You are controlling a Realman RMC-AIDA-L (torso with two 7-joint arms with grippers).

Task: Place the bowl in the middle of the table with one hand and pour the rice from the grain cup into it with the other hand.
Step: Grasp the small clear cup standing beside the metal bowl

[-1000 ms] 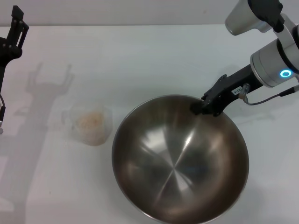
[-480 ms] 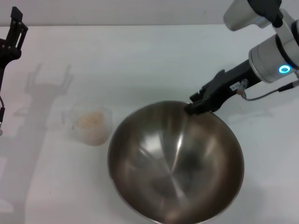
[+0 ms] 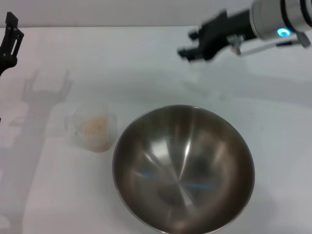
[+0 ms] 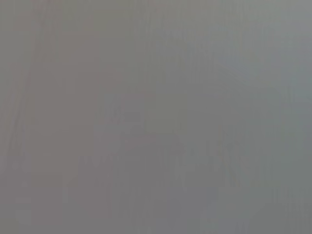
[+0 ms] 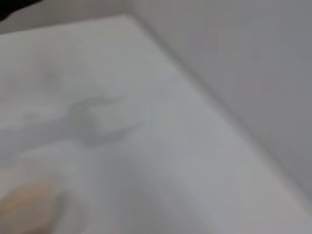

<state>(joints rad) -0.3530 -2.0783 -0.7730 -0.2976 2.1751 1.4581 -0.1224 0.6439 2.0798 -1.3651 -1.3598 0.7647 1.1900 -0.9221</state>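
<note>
The steel bowl (image 3: 195, 146) stands free on the white table (image 3: 122, 63), near the front middle in the head view. The frosted grain cup (image 3: 108, 136) stands upright just left of it, with the rice (image 3: 93, 126) heaped inside. My right gripper (image 3: 188, 44) is open and empty, held high over the far side of the table, well clear of the bowl's rim. My left gripper (image 3: 10, 30) is open and empty at the far left edge, away from the cup. The left wrist view shows only plain grey.
The table's far edge meets a grey wall (image 5: 253, 58) in the right wrist view. Shadows of both grippers fall on the tabletop. A blurred beige patch (image 5: 24, 209) shows in the right wrist view; I cannot tell what it is.
My right gripper has let go of the bowl's far rim and moved up and away towards the back. The bowl slid slightly left and now stands alone. The left arm shifted slightly left.
</note>
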